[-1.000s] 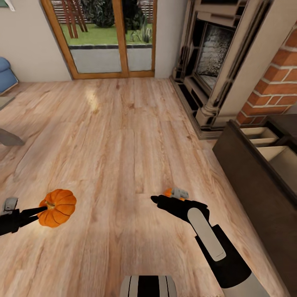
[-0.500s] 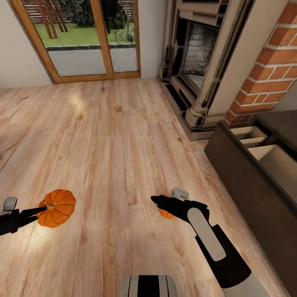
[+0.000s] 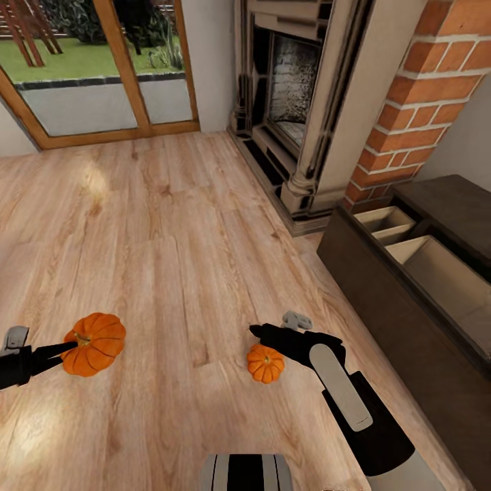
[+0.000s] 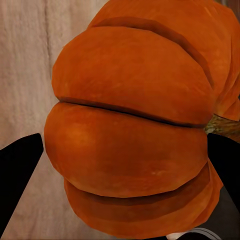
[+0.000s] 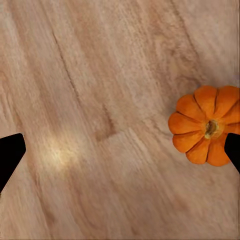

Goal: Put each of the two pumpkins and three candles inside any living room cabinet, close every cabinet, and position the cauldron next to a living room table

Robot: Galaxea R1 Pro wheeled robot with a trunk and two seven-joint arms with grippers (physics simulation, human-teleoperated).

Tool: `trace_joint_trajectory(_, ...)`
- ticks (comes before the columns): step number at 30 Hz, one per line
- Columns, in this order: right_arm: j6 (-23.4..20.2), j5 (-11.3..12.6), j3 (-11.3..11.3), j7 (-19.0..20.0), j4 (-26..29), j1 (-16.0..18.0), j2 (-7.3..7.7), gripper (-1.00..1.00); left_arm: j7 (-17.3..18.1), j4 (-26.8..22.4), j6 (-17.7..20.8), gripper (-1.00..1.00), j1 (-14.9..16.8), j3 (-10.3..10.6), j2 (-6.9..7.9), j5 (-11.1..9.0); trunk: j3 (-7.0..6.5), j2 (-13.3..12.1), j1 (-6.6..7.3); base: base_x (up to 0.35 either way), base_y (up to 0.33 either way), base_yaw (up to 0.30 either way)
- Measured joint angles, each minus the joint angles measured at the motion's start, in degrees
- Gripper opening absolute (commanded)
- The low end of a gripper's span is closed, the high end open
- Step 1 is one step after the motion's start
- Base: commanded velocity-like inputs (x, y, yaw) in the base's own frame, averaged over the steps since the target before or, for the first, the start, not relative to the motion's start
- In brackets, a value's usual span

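In the head view my left gripper (image 3: 66, 349) is shut on an orange ribbed pumpkin (image 3: 95, 343) held above the plank floor. Up close in the left wrist view, that pumpkin (image 4: 130, 130) sits between the two black fingers (image 4: 17, 175). A second pumpkin (image 3: 265, 363) lies on the floor just below and beside my right gripper (image 3: 258, 332), which is open and empty. Looking down from the right wrist, this pumpkin (image 5: 206, 125) lies close to one fingertip (image 5: 233, 150). The dark-brown cabinet (image 3: 382, 293) stands at the right with beige-lined drawers pulled out.
An ornate beige-and-black fireplace surround (image 3: 300, 102) and a brick chimney (image 3: 409, 88) stand ahead on the right. Glazed wooden doors (image 3: 102, 75) are at the far left. Light wood floor (image 3: 170, 239) stretches between them.
The camera has swung right, so doors and fireplace slid left and more of the cabinet shows. The floor pumpkin has come out from behind my right gripper. Both grippers keep their poses.
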State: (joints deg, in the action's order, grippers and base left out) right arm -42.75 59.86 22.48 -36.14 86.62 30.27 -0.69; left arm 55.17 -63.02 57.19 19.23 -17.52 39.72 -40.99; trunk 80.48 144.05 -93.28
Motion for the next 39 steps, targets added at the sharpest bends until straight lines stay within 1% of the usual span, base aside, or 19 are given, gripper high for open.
trace_joint_trajectory(3, 0.0, 0.0, 0.0, 0.0, 0.0, 0.0, 0.0, 1.0, 0.0, 0.0, 0.3, -1.0, 0.0, 0.0, 0.0, -0.5, 0.06, 0.0, 0.0, 0.032, 0.231, -0.275)
trace_joint_trajectory(6, 0.0, 0.0, 0.0, -0.1, 0.0, 0.0, 0.02, 1.0, 0.0, 0.0, 0.2, -1.0, 0.0, 0.0, 0.0, -0.5, 0.13, 0.0, 0.0, 0.087, 0.1, -0.188)
trace_joint_trajectory(12, 0.0, 0.0, 0.0, -0.1, 0.0, 0.0, 0.04, 1.0, 0.0, 0.0, 0.2, -1.0, 0.0, 0.0, 0.0, -0.4, 0.16, 0.0, 0.02, 0.195, 0.128, -0.052)
trace_joint_trajectory(16, 0.0, -0.1, 0.0, -0.1, -0.6, 0.0, 0.05, 1.0, 0.0, 0.0, 0.2, -1.0, 0.0, 0.0, -0.01, -0.4, 0.16, 0.0, 0.01, 0.166, 0.033, -0.218)
trace_joint_trajectory(21, 0.0, -0.1, -0.1, -0.1, -0.9, 0.0, 0.01, 1.0, 0.0, 0.1, 0.3, -1.0, 0.0, 0.0, 0.0, -0.5, 0.16, 0.0, 0.0, 0.04, 0.079, -0.214)
trace_joint_trajectory(34, -0.1, -0.2, 0.0, -0.3, -1.2, 0.0, 0.33, 1.0, 0.0, 0.1, 0.3, -1.0, 0.0, 0.1, 0.0, -0.6, 0.16, 0.0, 0.0, 0.004, 0.056, -0.014)
trace_joint_trajectory(36, -0.2, -0.2, -0.1, -0.3, -1.2, 0.0, 1.21, 1.0, 0.0, 0.1, 0.3, -1.0, 0.0, 0.1, -0.04, -0.7, 0.16, 0.0, 0.0, 0.0, 0.002, 0.0)
trace_joint_trajectory(39, -0.1, -0.1, -0.1, -0.4, -1.8, 0.0, 1.76, 1.0, 0.1, 0.1, 0.2, -1.0, 0.0, 0.0, -0.03, -0.7, 0.16, 0.0, 0.0, 0.0, 0.0, 0.0)
